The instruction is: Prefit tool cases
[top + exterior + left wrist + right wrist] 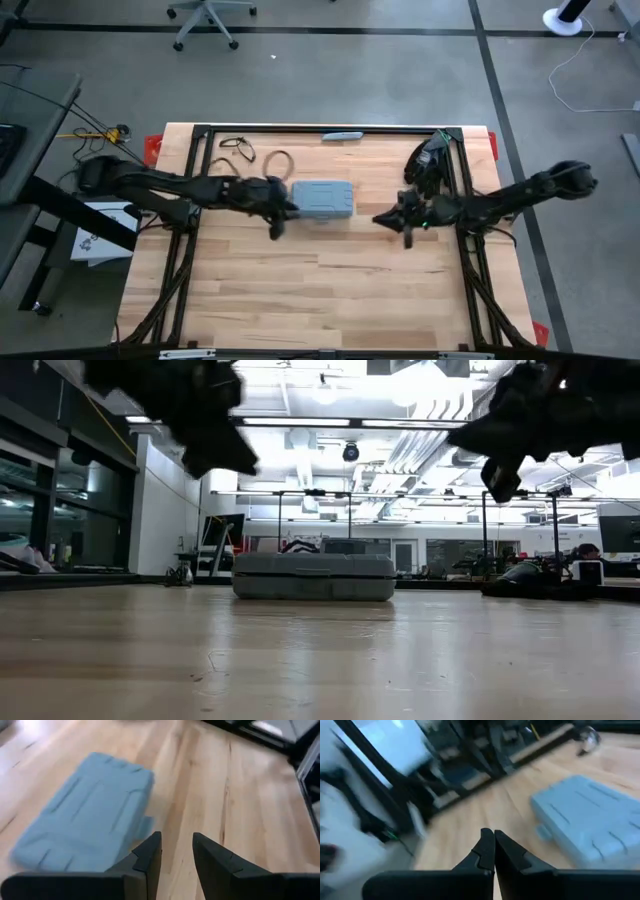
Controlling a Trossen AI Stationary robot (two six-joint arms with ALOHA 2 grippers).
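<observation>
Fingers of the left gripper (177, 851) are standing partly apart with a narrow gap between them, gripping nothing; the gripper (277, 212) is hovering just beside the left end of the tool case (322, 200), clear of the wood. Across from it, the right gripper (494, 845) is showing its two dark fingers pressed together, empty, and is hanging near the right side of the case (592, 817), a little apart from it (405, 222).

The blue-grey case is lying flat and shut on the pale plank table (330, 290), its moulded plastic lid (87, 812) carrying shallow ribs and a small latch tab jutting from one long edge. No lettering is readable on it. Behind the case, a slim grey-blue bar (342, 135) is resting by the black frame, and a loop of cable (277, 160) is lying near the left arm.
</observation>
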